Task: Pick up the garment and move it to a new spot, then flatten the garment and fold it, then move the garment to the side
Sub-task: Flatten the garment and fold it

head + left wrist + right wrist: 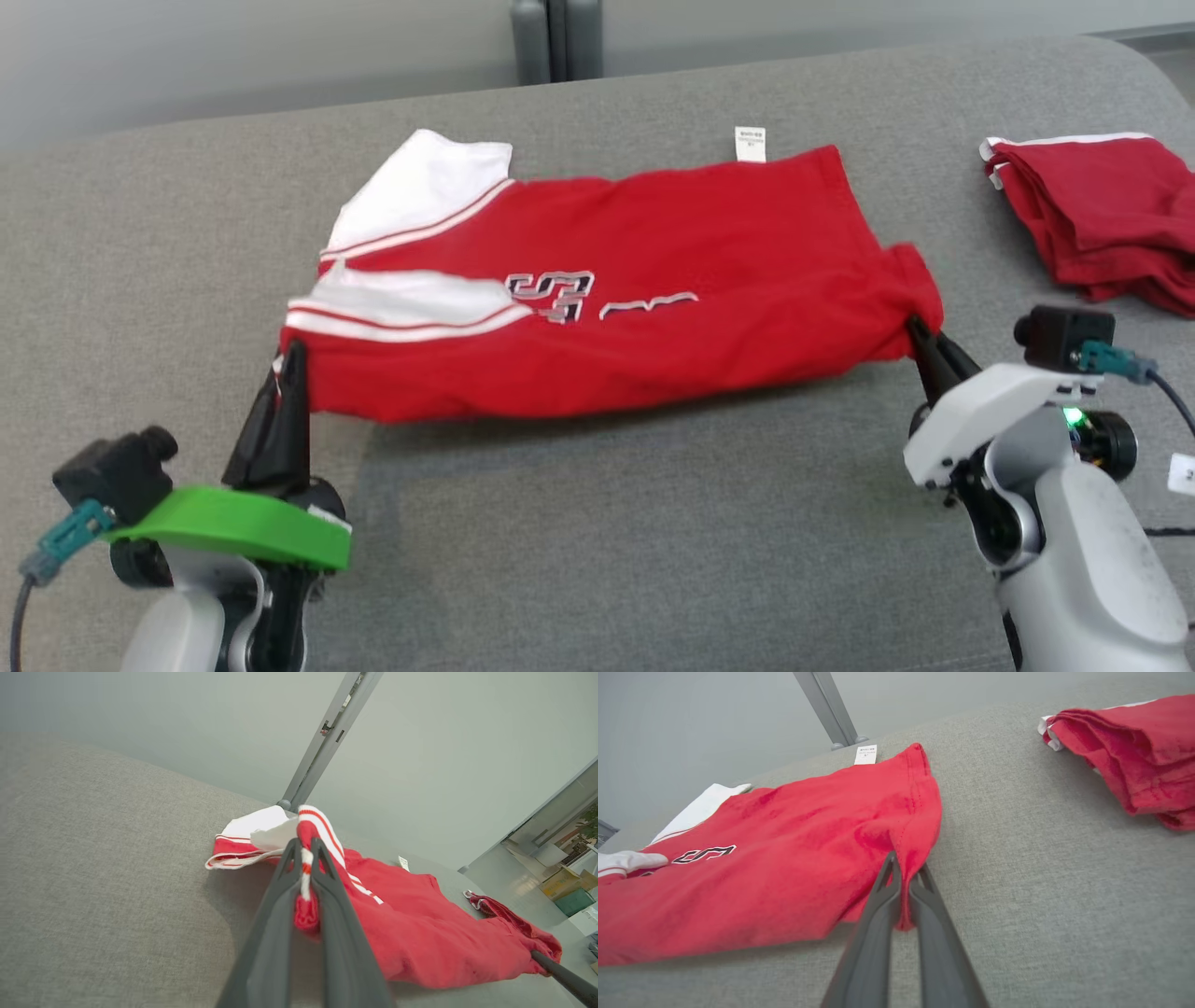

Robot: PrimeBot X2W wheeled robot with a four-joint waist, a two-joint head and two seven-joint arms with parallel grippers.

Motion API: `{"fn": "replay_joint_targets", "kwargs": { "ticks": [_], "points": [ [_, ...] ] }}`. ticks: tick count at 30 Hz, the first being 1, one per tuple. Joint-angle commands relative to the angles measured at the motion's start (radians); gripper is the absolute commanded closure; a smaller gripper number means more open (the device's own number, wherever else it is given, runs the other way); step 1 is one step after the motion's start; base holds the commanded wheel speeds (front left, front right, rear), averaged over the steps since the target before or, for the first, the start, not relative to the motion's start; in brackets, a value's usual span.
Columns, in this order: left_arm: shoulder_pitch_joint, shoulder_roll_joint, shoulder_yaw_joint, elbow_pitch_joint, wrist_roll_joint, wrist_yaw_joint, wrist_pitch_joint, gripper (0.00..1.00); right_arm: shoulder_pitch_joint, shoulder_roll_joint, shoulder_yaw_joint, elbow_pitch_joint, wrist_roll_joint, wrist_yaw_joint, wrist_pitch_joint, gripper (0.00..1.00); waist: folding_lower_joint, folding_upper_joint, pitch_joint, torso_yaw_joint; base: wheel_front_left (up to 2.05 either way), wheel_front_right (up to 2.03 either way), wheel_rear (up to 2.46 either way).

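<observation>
The garment is a red shirt with white, red-striped sleeves and dark lettering, spread across the grey cushioned surface. Its near edge hangs lifted between my two grippers. My left gripper is shut on the striped sleeve corner at the garment's near left; the left wrist view shows red and white cloth pinched between the fingers. My right gripper is shut on the near right hem corner, and red cloth is clamped between its fingers in the right wrist view. A white label sticks out at the far edge.
A second red garment, folded in a pile, lies at the far right of the surface. A grey post stands behind the surface's far edge. Bare grey fabric stretches in front of the garment, between my arms.
</observation>
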Motion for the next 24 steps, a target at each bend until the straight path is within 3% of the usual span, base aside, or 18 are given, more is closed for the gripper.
{"fn": "replay_joint_targets", "kwargs": {
  "ticks": [1,8,16,17,18,19,20,21,23,24],
  "points": [
    [0.046,0.014,0.001,-0.02,-0.006,0.014,0.01,1.0,0.053,-0.004,-0.007,-0.043,-0.007,-0.001,0.026,1.0,0.0,0.0,-0.018,0.0,0.0,0.0,0.0],
    [0.226,0.028,-0.006,-0.081,-0.032,0.063,0.064,1.0,0.287,-0.004,-0.021,-0.242,0.015,-0.001,0.132,1.0,0.0,0.0,-0.034,0.001,0.0,0.0,0.0],
    [0.297,0.019,0.0,-0.035,-0.067,0.086,0.085,1.0,0.393,-0.004,-0.034,-0.265,-0.036,-0.001,0.126,1.0,0.0,0.0,-0.032,-0.006,0.0,0.0,0.0],
    [0.3,0.02,-0.001,-0.027,-0.065,0.087,0.085,1.0,0.396,-0.004,-0.033,-0.262,-0.049,-0.001,0.119,0.92,0.0,0.0,-0.031,-0.007,0.0,0.0,0.0],
    [0.301,0.024,-0.002,-0.018,-0.06,0.088,0.085,1.0,0.399,-0.005,-0.033,-0.258,-0.059,-0.001,0.112,0.7,0.0,0.0,-0.029,-0.009,0.0,0.0,0.0],
    [0.302,0.024,-0.001,-0.013,-0.06,0.09,0.084,1.0,0.401,-0.005,-0.031,-0.255,-0.06,-0.001,0.107,0.55,0.0,0.0,-0.028,-0.01,0.0,0.0,0.0],
    [0.305,0.024,0.001,-0.002,-0.06,0.094,0.08,0.92,0.402,-0.005,-0.028,-0.249,-0.061,-0.001,0.098,0.0,0.0,0.0,-0.026,-0.013,0.0,0.0,0.0],
    [0.308,0.029,0.0,0.008,-0.051,0.095,0.078,0.56,0.403,-0.004,-0.024,-0.244,-0.06,-0.001,0.091,0.0,0.0,0.0,-0.025,-0.016,0.0,0.0,0.0],
    [0.311,0.031,-0.001,0.016,-0.045,0.097,0.071,0.0,0.404,-0.004,-0.024,-0.24,-0.057,-0.001,0.081,0.0,0.0,0.0,-0.022,-0.02,0.0,0.0,0.0],
    [0.311,0.034,-0.001,0.019,-0.038,0.098,0.066,0.0,0.404,-0.004,-0.028,-0.239,-0.056,-0.001,0.075,0.0,0.0,0.0,-0.021,-0.022,0.0,0.0,0.0]
  ]
}}
